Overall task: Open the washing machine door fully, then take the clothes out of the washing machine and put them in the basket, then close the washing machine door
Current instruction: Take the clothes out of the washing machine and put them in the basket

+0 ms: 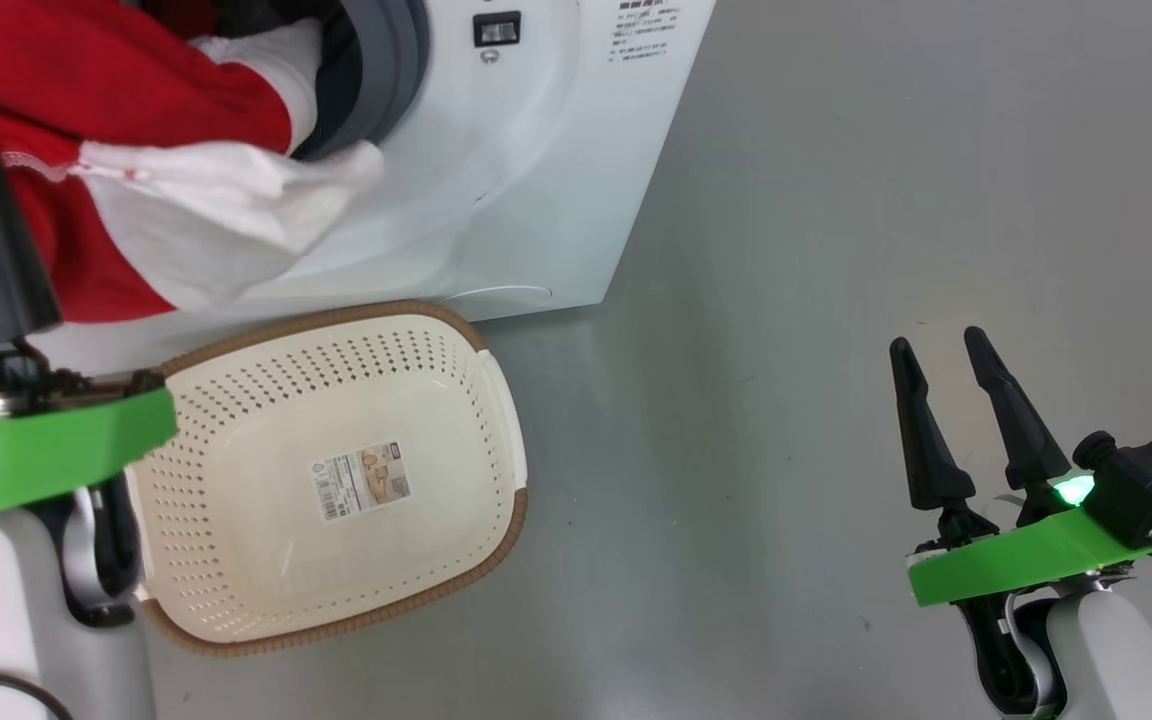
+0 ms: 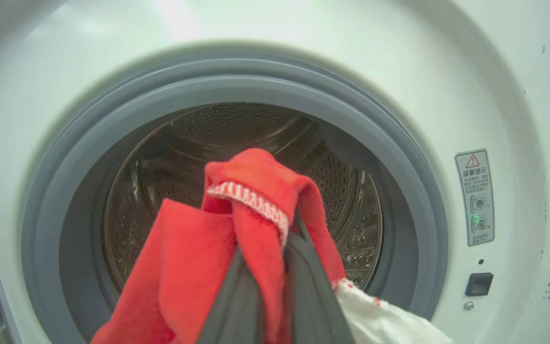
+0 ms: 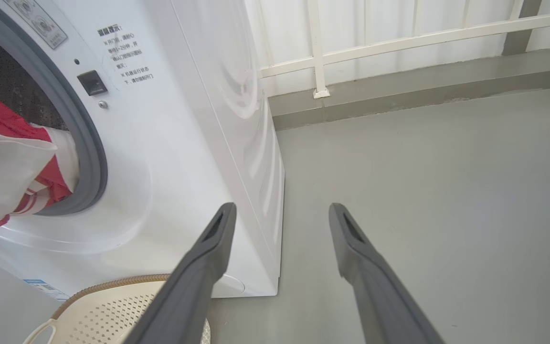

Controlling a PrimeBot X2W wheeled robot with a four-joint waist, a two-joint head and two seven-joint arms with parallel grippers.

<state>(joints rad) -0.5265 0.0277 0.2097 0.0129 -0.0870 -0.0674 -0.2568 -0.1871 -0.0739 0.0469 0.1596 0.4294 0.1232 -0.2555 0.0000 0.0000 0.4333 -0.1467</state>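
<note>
The washing machine (image 1: 536,150) stands with its mouth uncovered, and its grey seal (image 2: 237,81) and steel drum (image 2: 237,129) show. The washing machine door is out of view. My left gripper (image 2: 280,239) is shut on the red and white clothes (image 2: 194,267) just in front of the mouth. The clothes (image 1: 86,90) hang out over the seal, white cloth (image 1: 206,220) drooping above the basket. The cream basket (image 1: 236,420) sits on the floor against the washer's front, holding nothing but a sticker. My right gripper (image 1: 938,342) is open over bare floor, far right of the washer, empty (image 3: 282,208).
Grey floor (image 1: 786,300) spreads to the right of the washing machine. A white railing (image 3: 318,48) and a low grey kerb (image 3: 399,91) run behind the washer. The black latch socket (image 1: 496,28) sits right of the mouth.
</note>
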